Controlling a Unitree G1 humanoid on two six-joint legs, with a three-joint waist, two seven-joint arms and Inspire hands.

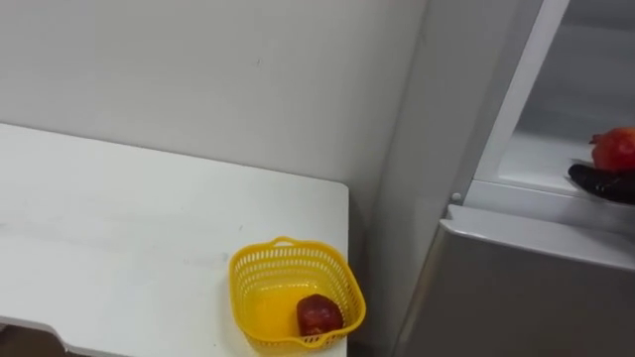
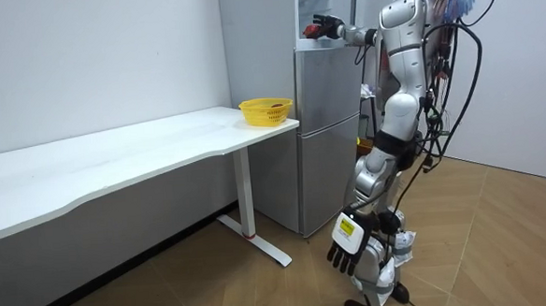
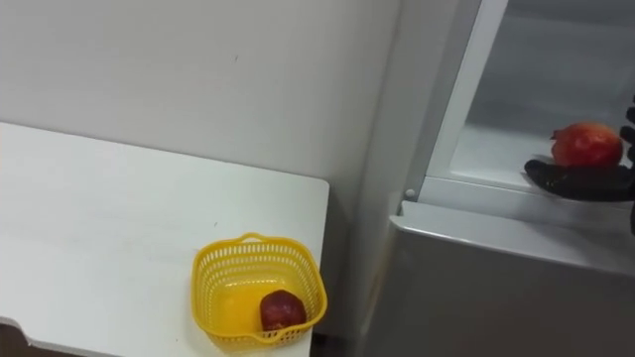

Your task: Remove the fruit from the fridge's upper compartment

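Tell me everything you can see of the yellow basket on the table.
The yellow basket looks like plastic, with slotted walls and a rolled rim. It stands upright at the corner of the white table nearest the fridge and holds one dark red fruit lying against its near wall. Nothing else touches it.

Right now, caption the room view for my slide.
Robot's right hand holds red fruit in upper fridge; yellow basket sits on table.

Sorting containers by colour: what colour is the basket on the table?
Yellow basket, clearest in the left eye view.
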